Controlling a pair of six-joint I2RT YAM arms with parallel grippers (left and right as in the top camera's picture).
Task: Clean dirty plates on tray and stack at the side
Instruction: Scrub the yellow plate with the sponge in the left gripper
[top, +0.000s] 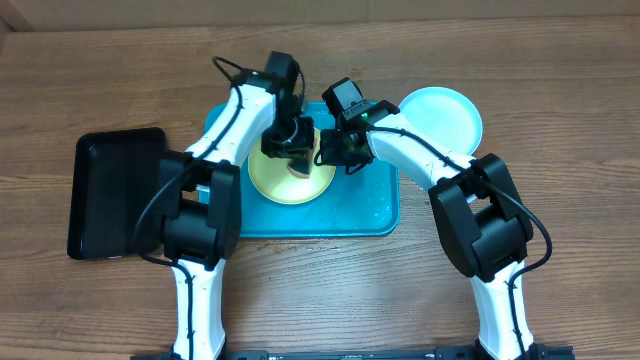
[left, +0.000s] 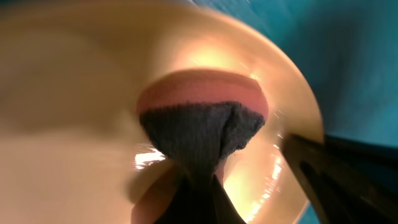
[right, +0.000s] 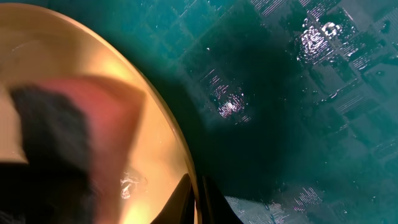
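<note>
A yellow-green plate lies on the teal tray. My left gripper is shut on a pink sponge with a dark grey pad and presses it onto the plate's inside. In the left wrist view the sponge rests against the plate. My right gripper is shut on the plate's right rim. In the right wrist view its fingers pinch the rim of the plate over the wet tray. A pale cyan plate sits off the tray's far right corner.
A black tray lies on the wooden table to the left of the teal tray. Both arms cross over the teal tray's far half. The right gripper's dark fingers show at the plate's edge in the left wrist view.
</note>
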